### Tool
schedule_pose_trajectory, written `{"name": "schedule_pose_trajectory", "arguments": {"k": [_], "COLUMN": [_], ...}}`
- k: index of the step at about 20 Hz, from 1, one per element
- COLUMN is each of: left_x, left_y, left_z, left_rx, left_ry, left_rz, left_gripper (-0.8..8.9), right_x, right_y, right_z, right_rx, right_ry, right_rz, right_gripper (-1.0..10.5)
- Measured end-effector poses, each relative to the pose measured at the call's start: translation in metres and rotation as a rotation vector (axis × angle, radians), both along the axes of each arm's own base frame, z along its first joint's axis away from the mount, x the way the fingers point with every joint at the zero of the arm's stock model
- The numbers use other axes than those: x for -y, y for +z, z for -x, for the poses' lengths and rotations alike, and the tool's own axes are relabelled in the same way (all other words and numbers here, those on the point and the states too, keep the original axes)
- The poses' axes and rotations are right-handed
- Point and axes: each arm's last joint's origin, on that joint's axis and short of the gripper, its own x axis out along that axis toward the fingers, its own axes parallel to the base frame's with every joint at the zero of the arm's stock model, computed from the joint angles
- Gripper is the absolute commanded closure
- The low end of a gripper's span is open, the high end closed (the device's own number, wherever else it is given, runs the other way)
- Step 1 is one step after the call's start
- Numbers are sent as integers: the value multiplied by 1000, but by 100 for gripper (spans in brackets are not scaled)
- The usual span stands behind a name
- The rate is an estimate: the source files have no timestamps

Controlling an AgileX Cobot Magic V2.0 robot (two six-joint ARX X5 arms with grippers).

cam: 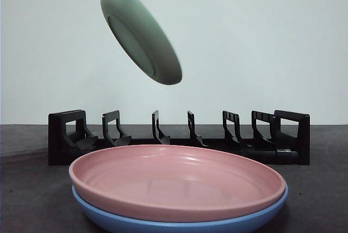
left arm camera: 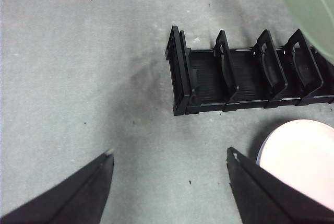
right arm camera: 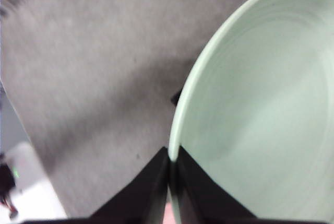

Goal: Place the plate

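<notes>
smooth plates, a plastic rack, a matt grey table

the green plate (cam: pixel 142 35) has a smooth, satin surface with soft highlights and faint concentric rings inside, looking like plastic or glazed ware. the pink plate (cam: pixel 176 181) is glossier, its inner wall catching bright streaks of light, and the blue plate (cam: pixel 179 225) under it has the same smooth sheen. the black rack (cam: pixel 179 138) looks like moulded plastic, semi-matt, with fine ribbing on its floor. the table (left arm camera: pixel 78 67) is matt grey, faintly grainy and speckled with small dark marks. the gripper jaws look like matt black plastic.
</notes>
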Motion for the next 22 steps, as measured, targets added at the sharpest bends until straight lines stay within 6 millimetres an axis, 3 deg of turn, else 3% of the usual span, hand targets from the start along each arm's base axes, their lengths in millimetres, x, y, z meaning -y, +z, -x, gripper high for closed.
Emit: {"name": "schedule_pose_trajectory", "arguments": {"k": [4, 7, 11, 16, 22], "left_x": [0, 0, 0, 0, 0], "left_y": [1, 1, 1, 2, 3], "left_z": [-1, -1, -1, -2, -2], "left_rx": [9, 8, 9, 24, 26], "left_ry": [2, 7, 10, 24, 36], "left_rz": [2, 8, 12, 33, 48], "left_gripper": [469, 469, 469, 469, 469], "right_x": [-5, -6, 2, 28, 31], "right_y": [20, 17, -15, -64, -134], "right_z": [42, 72, 117, 178, 218], "right_rx": [126, 202, 292, 385, 327], "right_ry": [81, 120, 169, 226, 388], "right_rz": [31, 13, 5, 67, 267], "right_gripper": [931, 931, 931, 931, 931]}}
